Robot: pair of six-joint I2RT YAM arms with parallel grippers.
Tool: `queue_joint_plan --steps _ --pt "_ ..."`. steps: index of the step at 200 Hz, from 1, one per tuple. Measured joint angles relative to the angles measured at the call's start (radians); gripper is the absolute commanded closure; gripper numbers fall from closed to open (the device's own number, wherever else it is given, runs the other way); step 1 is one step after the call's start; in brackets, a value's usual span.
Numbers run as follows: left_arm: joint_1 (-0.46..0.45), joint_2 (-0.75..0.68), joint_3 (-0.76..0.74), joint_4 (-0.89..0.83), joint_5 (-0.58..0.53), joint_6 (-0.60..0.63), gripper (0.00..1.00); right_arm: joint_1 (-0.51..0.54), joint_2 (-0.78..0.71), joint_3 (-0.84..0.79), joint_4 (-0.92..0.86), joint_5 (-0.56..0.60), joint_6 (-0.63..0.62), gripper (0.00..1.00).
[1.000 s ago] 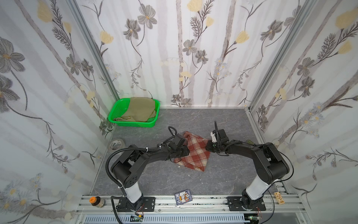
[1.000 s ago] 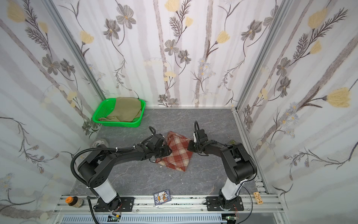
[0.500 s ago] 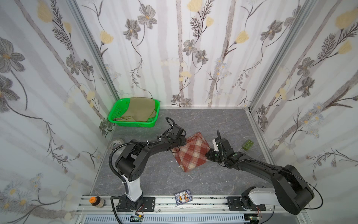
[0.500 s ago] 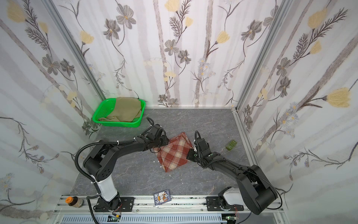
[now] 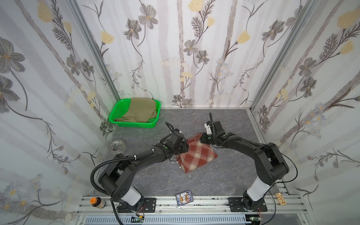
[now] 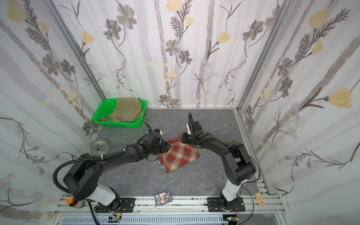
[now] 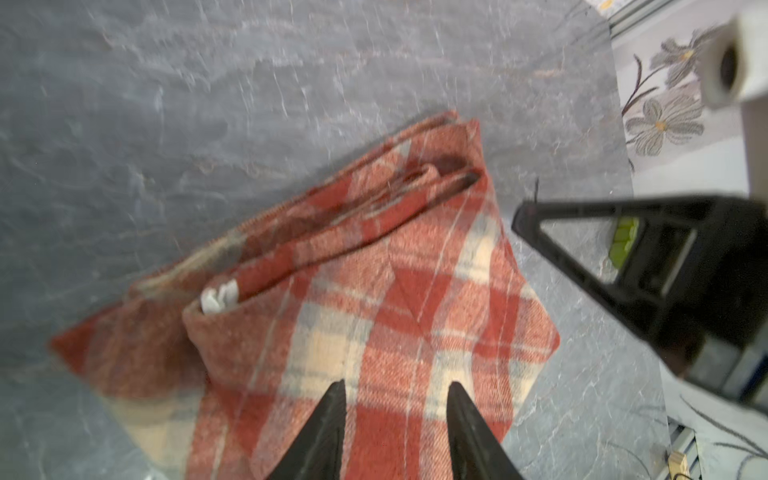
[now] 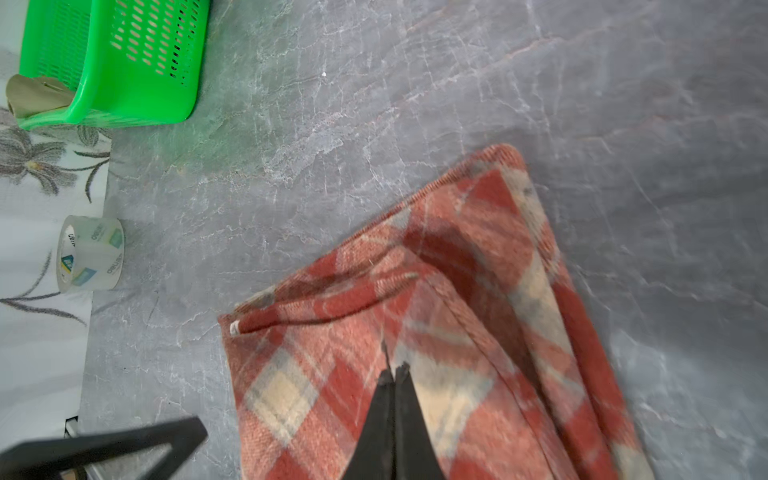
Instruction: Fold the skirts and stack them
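Note:
The plaid skirt (image 5: 197,154) (image 6: 178,153) lies folded on the grey table's middle, in both top views. My left gripper (image 5: 185,148) (image 7: 397,386) hovers over its left edge, open, with only plaid cloth beneath the jaws. At the skirt's far right corner my right gripper (image 5: 202,139) (image 8: 392,370) is shut, its tips resting over the plaid skirt (image 8: 436,353) with nothing between them. The khaki skirt (image 5: 140,111) (image 6: 127,109) lies in the green basket (image 5: 134,124) at the back left.
A roll of clear tape (image 5: 116,145) (image 8: 89,253) stands by the left wall. A card pack (image 5: 184,198), a small bottle (image 5: 96,201) and a wooden piece (image 5: 280,198) sit on the front rail. Walls close in on three sides.
Half a second ago the right arm lay stretched low across the front; now its elbow is raised and its gripper is at the skirt's far corner. The skirt has turned slightly.

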Motion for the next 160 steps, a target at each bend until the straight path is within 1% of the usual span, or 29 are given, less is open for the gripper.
queue_joint_plan --steps 28,66,131,160 --pt "-0.054 0.01 -0.024 -0.003 0.001 -0.046 0.58 -0.003 0.074 0.045 -0.013 -0.016 -0.025 1.0" --pt "-0.073 0.031 -0.041 -0.003 0.0 -0.074 0.58 -0.024 0.159 0.073 -0.034 -0.017 -0.032 1.0" --pt "-0.073 0.088 -0.066 0.01 0.0 -0.072 0.59 -0.097 0.174 0.064 -0.03 -0.008 -0.035 1.0" --pt "-0.055 0.103 -0.066 0.029 0.001 -0.062 0.59 -0.113 0.159 0.035 -0.015 -0.005 -0.033 1.0"
